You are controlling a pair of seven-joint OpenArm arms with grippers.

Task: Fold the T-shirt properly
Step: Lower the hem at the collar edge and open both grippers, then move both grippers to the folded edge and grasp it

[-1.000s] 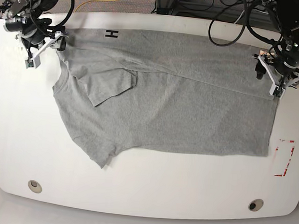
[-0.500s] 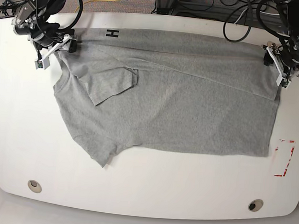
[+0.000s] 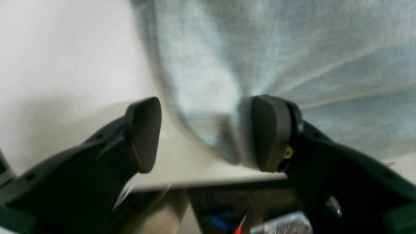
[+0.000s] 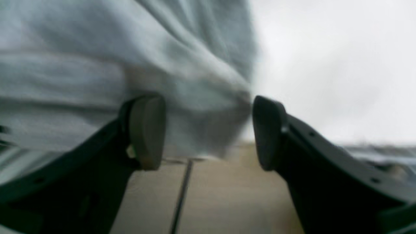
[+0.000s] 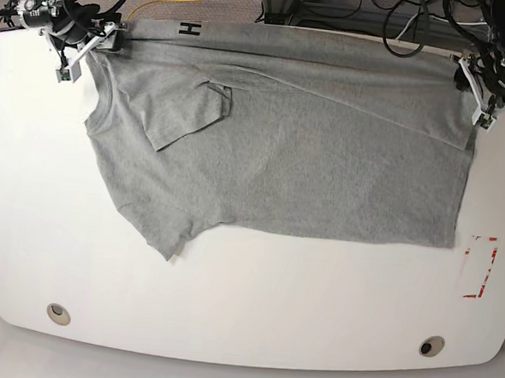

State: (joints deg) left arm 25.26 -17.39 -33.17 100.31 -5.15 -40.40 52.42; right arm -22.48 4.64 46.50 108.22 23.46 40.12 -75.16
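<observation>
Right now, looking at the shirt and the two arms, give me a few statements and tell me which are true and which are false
1. The T-shirt lies spread on the white table. True.
2. The left gripper is at the far corner of the shirt on the base view's right. True.
3. The right gripper hovers over the near edge of the table. False: it is at the far corner on the view's left.
4. A sleeve is folded in over the body of the shirt. True.
5. The red-marked patch is covered by the shirt. False: it lies bare, beside the hem.
</observation>
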